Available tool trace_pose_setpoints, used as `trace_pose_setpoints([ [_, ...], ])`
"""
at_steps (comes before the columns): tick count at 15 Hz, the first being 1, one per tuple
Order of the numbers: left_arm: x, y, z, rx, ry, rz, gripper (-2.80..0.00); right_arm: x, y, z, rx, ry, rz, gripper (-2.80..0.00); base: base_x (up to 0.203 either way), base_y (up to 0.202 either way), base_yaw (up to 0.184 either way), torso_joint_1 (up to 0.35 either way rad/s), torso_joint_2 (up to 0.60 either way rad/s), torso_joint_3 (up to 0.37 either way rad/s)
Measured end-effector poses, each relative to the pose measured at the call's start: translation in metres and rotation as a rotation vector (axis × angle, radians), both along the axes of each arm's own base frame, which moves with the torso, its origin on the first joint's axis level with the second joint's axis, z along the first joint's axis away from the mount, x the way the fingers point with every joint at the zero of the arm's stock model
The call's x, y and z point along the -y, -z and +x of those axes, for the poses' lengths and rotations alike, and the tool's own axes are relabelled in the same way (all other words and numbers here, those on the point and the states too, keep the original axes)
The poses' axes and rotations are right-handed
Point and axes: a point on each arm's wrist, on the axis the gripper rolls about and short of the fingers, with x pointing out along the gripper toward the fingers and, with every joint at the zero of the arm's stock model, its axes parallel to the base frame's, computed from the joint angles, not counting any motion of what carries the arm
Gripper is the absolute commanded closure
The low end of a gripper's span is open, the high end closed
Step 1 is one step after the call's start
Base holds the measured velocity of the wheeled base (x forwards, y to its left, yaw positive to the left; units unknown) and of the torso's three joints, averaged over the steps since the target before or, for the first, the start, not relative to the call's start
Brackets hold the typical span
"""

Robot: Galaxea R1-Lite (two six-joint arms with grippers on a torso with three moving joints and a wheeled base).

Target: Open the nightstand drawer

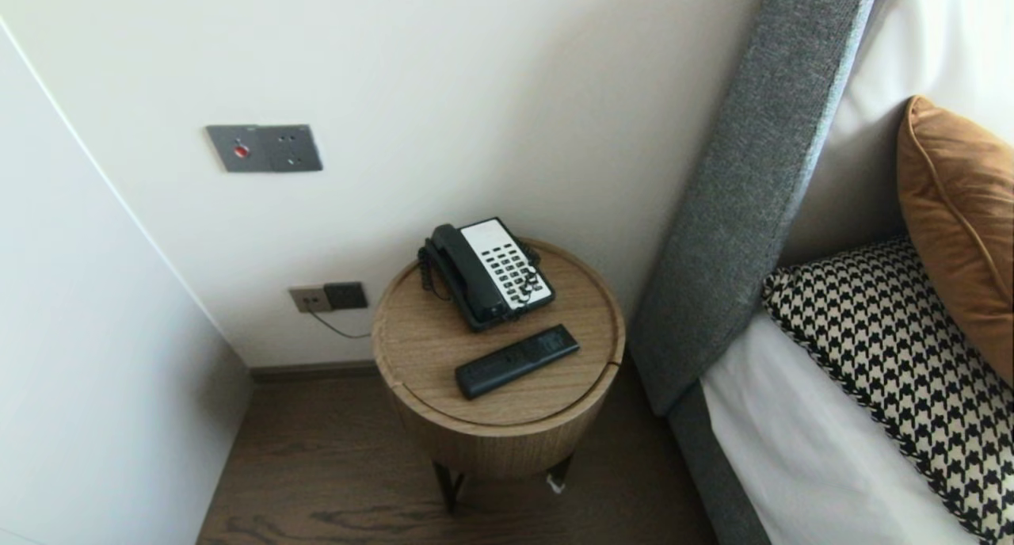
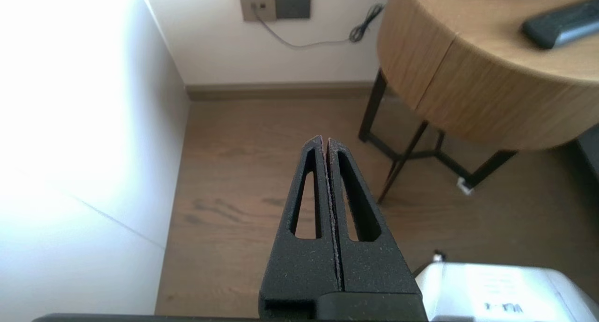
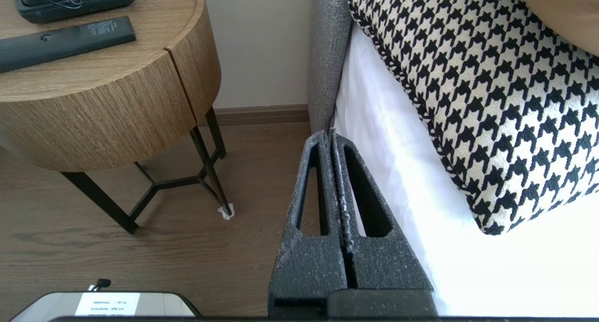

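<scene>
Remote [image 1: 516, 360] near tabletop [image 1: 428, 347] front edge: probably light, stiff, slick, best pinched across long sides mid-length; left gripper [image 2: 324, 142], right gripper [image 3: 330, 135] clenched empty, lower down.

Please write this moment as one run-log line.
left pincer: shut, empty, near round wooden side table | right pincer: shut, empty, by white bed | on table: flat black remote control, black-and-white corded telephone

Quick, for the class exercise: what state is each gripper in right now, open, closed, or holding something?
Left gripper: closed, holding nothing, above the floor beside the round table.
Right gripper: closed, holding nothing, next to the bed.
</scene>
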Motion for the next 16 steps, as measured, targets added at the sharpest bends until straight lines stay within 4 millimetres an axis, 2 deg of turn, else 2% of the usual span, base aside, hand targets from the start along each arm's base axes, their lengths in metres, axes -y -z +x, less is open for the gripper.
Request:
trace_pose_setpoints([
  [2, 0.0, -0.026, 0.008, -0.032, 0.006, -0.004, 0.0, 0.0, 0.0, 0.0, 0.0, 0.0, 0.0, 0.0, 0.0, 0.0, 0.0, 0.0, 0.0, 0.0],
  [4, 0.0, -0.059, 0.026, -0.082, 0.013, -0.005, 0.0, 0.0, 0.0, 0.0, 0.0, 0.0, 0.0, 0.0, 0.0, 0.0, 0.0, 0.0, 0.0, 0.0],
  [6, 0.001, -0.092, 0.053, -0.149, 0.025, -0.004, 0.0, 0.0, 0.0, 0.0, 0.0, 0.0, 0.0, 0.0, 0.0, 0.0, 0.0, 0.0, 0.0, 0.0],
  [9, 0.006, -0.125, 0.102, -0.311, 0.076, 0.004, 0.0, 0.0, 0.0, 0.0, 0.0, 0.0, 0.0, 0.0, 0.0, 0.0, 0.0, 0.0, 0.0, 0.0],
  [12, 0.024, -0.139, 0.151, -0.521, 0.169, 0.012, 0.0, 0.0, 0.0, 0.0, 0.0, 0.0, 0.0, 0.0, 0.0, 0.0, 0.0, 0.0, 0.0, 0.0],
  [16, 0.074, -0.13, 0.209, -0.729, 0.299, 0.008, 0.0, 0.0, 0.0, 0.0, 0.0, 0.0, 0.0, 0.0, 0.0, 0.0, 0.0, 0.0, 0.0, 0.0],
])
